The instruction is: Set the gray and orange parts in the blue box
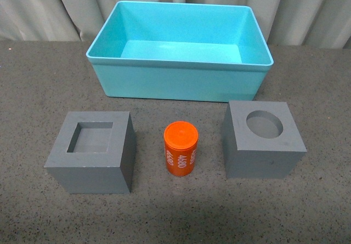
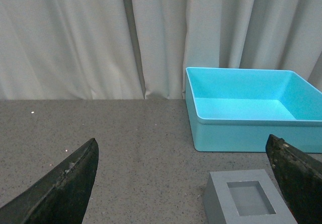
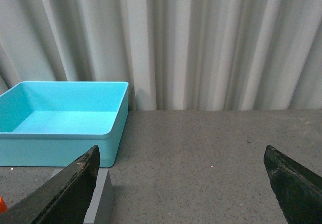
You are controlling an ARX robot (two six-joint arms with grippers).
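In the front view the empty turquoise blue box (image 1: 181,82) stands at the back of the table. In front of it sit a gray cube with a square recess (image 1: 93,152) on the left, an orange cylinder marked "4680" (image 1: 180,148) upright in the middle, and a gray cube with a round recess (image 1: 263,140) on the right. Neither arm shows in the front view. My left gripper (image 2: 183,183) is open, with the square-recess cube (image 2: 249,201) near its one finger and the blue box (image 2: 241,131) beyond. My right gripper (image 3: 181,183) is open over bare table, a gray cube's edge (image 3: 100,201) beside one finger.
A dark speckled tabletop (image 1: 33,90) carries everything. Pale pleated curtains (image 1: 44,8) hang close behind the box. In the right wrist view the blue box (image 3: 60,148) stands off to one side, and a sliver of the orange cylinder (image 3: 2,204) shows at the frame's edge.
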